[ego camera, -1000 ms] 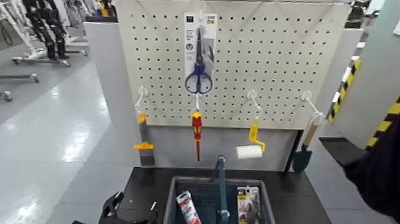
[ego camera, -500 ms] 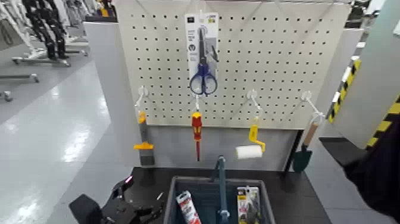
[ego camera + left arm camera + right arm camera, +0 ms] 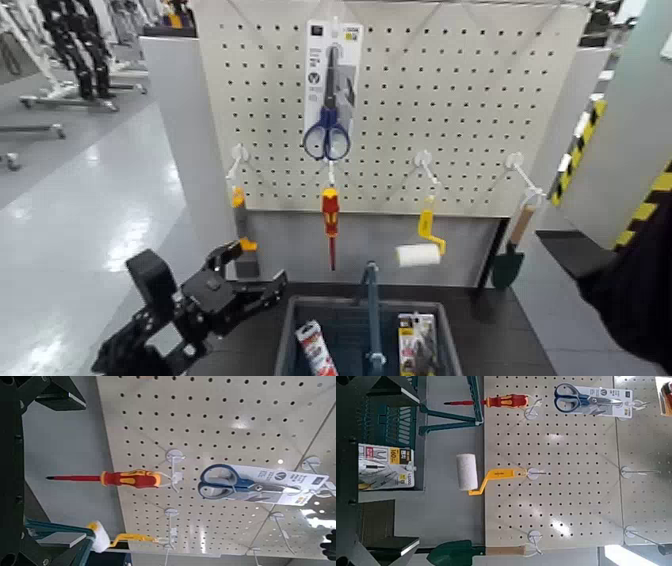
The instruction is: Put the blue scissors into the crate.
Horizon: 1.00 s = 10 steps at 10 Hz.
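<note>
The blue scissors (image 3: pixel 328 132), on a tall white card, hang high on the white pegboard (image 3: pixel 450 100). They also show in the left wrist view (image 3: pixel 230 481) and the right wrist view (image 3: pixel 574 397). The dark grey-blue crate (image 3: pixel 287 330) with its upright handle bar (image 3: pixel 372 310) stands on the black table below. My left gripper (image 3: pixel 248 272) is open and empty, raised left of the crate and well below the scissors. My right gripper (image 3: pixel 411 463) is far back from the board, its fingers apart and empty.
A red-and-yellow screwdriver (image 3: pixel 330 225) hangs right under the scissors. A yellow paint roller (image 3: pixel 421 247), a scraper (image 3: pixel 240 235) and a green trowel (image 3: pixel 508 262) hang beside it. Two packaged items (image 3: pixel 415 345) lie in the crate. A striped post (image 3: pixel 640 215) stands at the right.
My left arm has risen from the table's edge and its open gripper now points level toward the board. The scissors card has swung slightly on its hook.
</note>
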Each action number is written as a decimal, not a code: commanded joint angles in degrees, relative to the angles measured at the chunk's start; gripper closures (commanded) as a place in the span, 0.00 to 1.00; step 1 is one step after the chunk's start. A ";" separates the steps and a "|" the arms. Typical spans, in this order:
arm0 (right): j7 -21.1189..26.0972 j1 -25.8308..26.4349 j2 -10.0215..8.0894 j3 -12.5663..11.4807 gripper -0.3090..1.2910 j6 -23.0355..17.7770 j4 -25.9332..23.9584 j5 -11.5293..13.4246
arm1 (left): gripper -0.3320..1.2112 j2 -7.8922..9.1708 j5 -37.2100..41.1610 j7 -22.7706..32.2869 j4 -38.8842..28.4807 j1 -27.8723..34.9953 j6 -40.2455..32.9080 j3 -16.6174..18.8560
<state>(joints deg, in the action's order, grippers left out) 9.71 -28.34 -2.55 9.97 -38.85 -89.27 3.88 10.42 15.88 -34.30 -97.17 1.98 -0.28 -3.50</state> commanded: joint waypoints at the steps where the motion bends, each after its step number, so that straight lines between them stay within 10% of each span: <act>1: 0.05 0.21 0.00 0.22 0.24 0.00 0.14 -0.01 | 0.31 0.74 1.61 -2.35 0.58 -4.88 1.77 0.16; 10: 0.05 1.26 -0.53 1.45 0.24 -0.17 0.58 -0.01 | 0.33 2.23 7.50 -12.54 11.30 -24.40 4.32 -2.39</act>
<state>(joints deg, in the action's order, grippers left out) 9.75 -27.11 -3.03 11.35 -39.02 -88.71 3.87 12.80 23.23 -46.79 -86.93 -21.14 3.99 -5.59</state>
